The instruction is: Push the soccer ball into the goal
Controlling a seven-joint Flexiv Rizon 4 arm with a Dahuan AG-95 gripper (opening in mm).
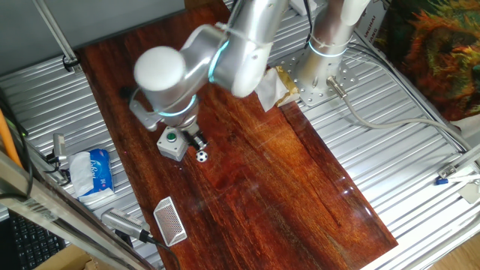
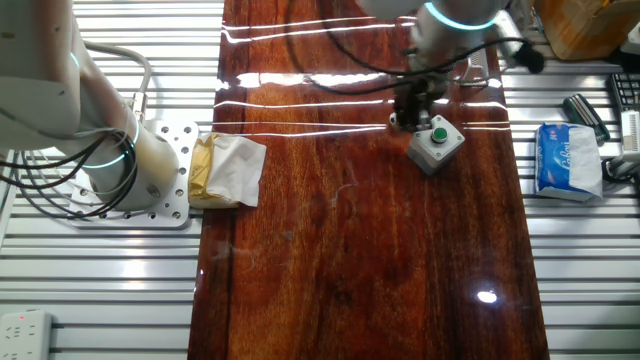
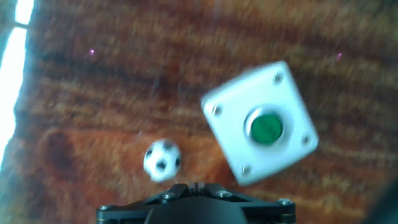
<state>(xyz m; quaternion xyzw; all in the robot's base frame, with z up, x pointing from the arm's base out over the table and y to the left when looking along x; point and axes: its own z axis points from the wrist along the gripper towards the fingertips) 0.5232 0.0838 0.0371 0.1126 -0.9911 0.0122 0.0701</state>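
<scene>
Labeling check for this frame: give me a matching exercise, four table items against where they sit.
Items:
1. soccer ball
2. goal
3. button box
4. tissue pack

Places:
A. on the metal slats, off the wood
B. at the wood's near edge in one fixed view, tilted, apart from the rest
C. on the wood just beside the button box, below the tool
D. on the wood under the arm, green button up

Pairs: 1-C, 2-B, 3-D, 4-A

Ball (image 3: 162,160) white w/ black patches; box (image 3: 260,129) grey (green btn); table (image 1: 285,187) reddish wood grain.
</scene>
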